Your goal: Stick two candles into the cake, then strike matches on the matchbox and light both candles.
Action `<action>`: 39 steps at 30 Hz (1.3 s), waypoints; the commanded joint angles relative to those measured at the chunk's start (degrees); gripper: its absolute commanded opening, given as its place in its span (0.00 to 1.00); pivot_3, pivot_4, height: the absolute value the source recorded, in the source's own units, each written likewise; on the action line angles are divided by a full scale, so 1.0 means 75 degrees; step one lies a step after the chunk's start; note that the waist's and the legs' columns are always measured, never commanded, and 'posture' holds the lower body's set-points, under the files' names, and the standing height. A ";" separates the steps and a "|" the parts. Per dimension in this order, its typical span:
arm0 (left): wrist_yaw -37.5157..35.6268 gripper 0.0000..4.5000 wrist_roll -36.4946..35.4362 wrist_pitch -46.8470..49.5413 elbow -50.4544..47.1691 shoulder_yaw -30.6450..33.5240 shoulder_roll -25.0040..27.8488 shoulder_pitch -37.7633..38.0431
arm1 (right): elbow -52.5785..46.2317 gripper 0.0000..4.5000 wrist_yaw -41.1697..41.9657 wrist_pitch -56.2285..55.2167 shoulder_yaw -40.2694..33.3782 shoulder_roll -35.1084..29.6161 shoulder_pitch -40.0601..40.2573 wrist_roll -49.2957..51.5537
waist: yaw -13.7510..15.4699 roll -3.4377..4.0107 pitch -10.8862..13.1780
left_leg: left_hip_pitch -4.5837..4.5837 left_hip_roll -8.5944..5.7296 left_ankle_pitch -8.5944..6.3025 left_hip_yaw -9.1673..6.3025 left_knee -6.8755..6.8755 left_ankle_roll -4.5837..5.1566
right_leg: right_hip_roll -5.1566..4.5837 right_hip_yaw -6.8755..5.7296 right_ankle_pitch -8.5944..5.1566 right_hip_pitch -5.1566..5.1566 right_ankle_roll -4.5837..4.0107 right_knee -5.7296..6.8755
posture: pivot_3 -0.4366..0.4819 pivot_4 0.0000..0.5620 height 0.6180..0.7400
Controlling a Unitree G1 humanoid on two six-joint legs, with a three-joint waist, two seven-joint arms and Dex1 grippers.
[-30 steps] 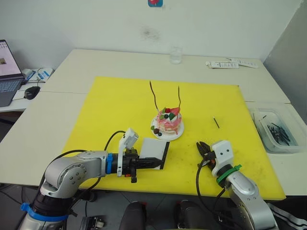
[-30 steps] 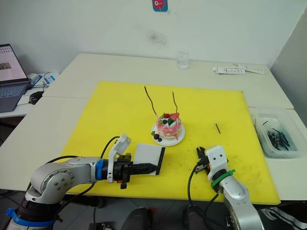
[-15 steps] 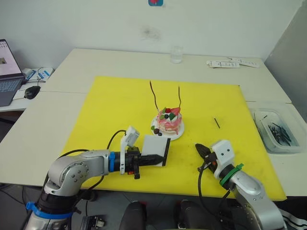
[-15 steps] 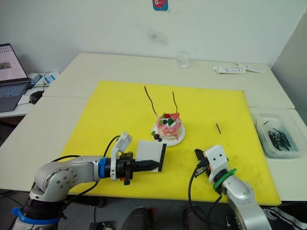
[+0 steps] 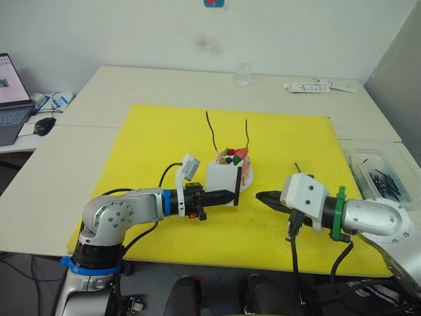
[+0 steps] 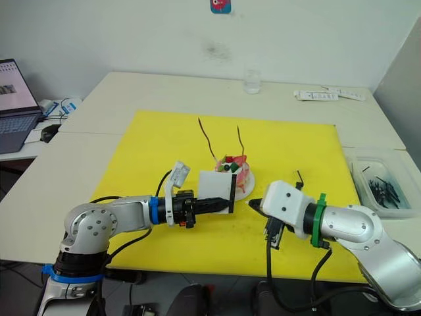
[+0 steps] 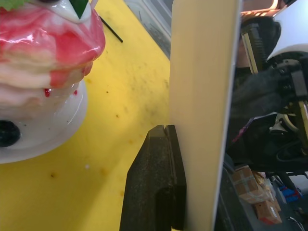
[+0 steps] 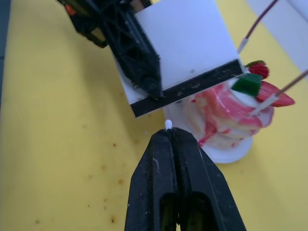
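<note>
Holding the matchbox (image 5: 222, 184) upright just in front of the cake (image 5: 235, 168)
Left gripper (image 5: 229, 195) clamps its lower edge; right gripper (image 8: 169, 136), closed on a white-tipped match (image 8: 168, 124), points at the black strip; both candles (image 5: 212, 131) stand in the cake

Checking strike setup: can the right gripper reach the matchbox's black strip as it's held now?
Probably yes. The left gripper holds the matchbox upright, strip facing the right gripper, only the match between them.
</note>
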 commanded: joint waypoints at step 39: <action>0.0415 0.00 -0.0368 0.0325 -0.0135 0.0320 -0.0136 0.0217 | 0.0407 0.01 0.0383 -0.0667 0.0870 0.0146 -0.0307 -0.1028 | 0.0003 0.0000 0.0001 | 0.0000 0.0002 0.0000 0.0005 0.0003 -0.0001 | -0.0005 0.0001 0.0001 0.0001 0.0000 0.0001 | 0.48 0.27 0.72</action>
